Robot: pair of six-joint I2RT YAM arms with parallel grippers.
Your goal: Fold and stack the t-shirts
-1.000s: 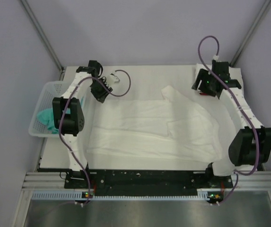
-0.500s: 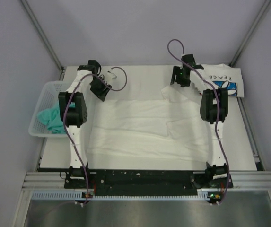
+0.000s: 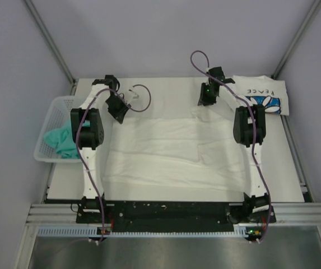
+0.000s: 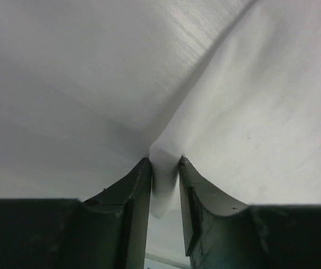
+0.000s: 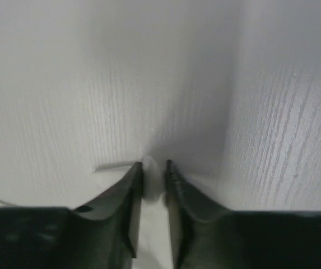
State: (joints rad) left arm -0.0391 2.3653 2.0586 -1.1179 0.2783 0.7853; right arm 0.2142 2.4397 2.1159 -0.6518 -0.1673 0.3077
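Both claws are clamped on cloth. The left claw (image 4: 164, 162) pinches a ridge of the big tee (image 3: 166, 151) near its far left edge, and the right claw (image 5: 154, 163) nips a fold at its far right. That tee lies mostly spread across the middle of the table (image 3: 166, 89), so it's hardly folded yet. The PEACE tee (image 3: 264, 95) sits folded in the far right corner, and I'd call that one done. The teal tee (image 3: 59, 143) is bunched in the basket (image 3: 54, 112) at the left edge. Roughly a third done, I reckon.
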